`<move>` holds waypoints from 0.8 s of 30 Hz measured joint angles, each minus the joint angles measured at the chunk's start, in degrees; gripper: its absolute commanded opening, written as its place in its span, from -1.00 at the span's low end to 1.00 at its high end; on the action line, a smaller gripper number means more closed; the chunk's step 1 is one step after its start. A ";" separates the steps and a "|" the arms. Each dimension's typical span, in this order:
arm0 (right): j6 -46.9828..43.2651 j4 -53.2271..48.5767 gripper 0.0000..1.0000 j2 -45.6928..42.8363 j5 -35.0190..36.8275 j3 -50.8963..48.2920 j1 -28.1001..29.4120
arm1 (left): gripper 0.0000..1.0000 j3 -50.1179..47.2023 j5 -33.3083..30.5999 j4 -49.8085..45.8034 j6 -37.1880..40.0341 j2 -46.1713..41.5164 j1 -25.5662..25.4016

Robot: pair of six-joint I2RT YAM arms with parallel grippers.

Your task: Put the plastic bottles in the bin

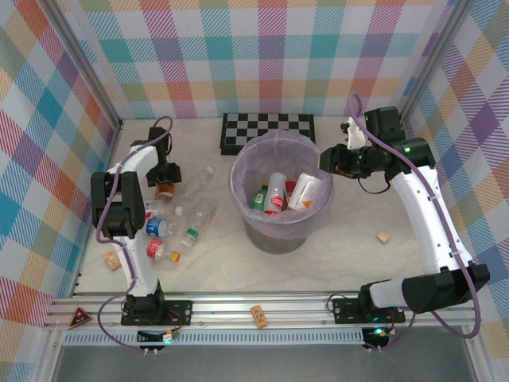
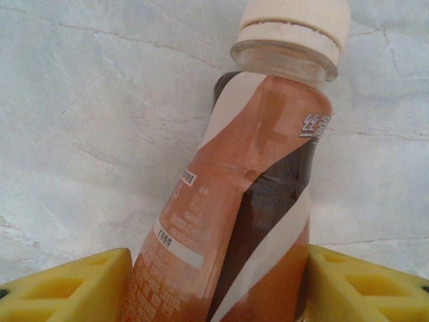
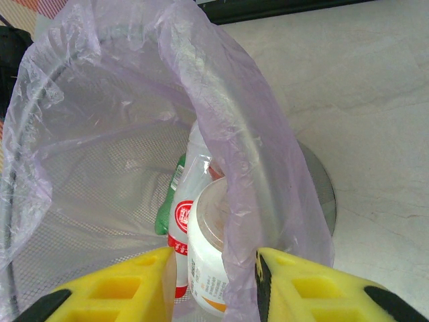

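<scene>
The task looks somewhat under halfway done. In the top view the bin (image 1: 278,232) stands at the centre of the frame. At least three bottles lie inside it: a green bottle (image 1: 259,199), a red-labelled bottle (image 1: 276,193) and a white bottle (image 1: 306,192) leaning toward the right of the rim.

The rest of the bottles lie on the table (image 1: 350,263) at the left of the frame, beside the left arm. About five are loose there, among them a clear bottle (image 1: 199,181) above the group, a blue-labelled bottle (image 1: 160,228) and a red-labelled one with an orange cap (image 1: 164,251) at the lower left.

The left gripper (image 2: 218,282) is down on a sixth, the brown bottle (image 2: 248,201). In the left wrist view its yellow fingers (image 2: 67,288) press against both sides of the lower body, cap pointing to the upper right of the frame. The bottle lies on the marble surface, so it appears grasped but not yet lifted.

The right gripper (image 3: 216,282) sits at the bin's right rim. Its fingers stand apart with the lavender bag (image 3: 234,134) and the white bottle showing through the gap. It is not gripping that bottle.

Judging from this, the brown bottle needs carrying to the bin, then the loose ones.
</scene>
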 measured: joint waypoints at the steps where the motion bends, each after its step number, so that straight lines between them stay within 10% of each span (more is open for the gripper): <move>1: -0.02 0.00 -0.25 0.00 0.00 0.00 0.00 | 0.18 0.07 -0.15 -0.20 -0.15 0.00 0.00; 24: -0.02 0.02 -0.26 -0.11 -0.20 0.00 0.00 | -0.17 4.42 4.79 -8.41 -3.21 -18.10 -0.13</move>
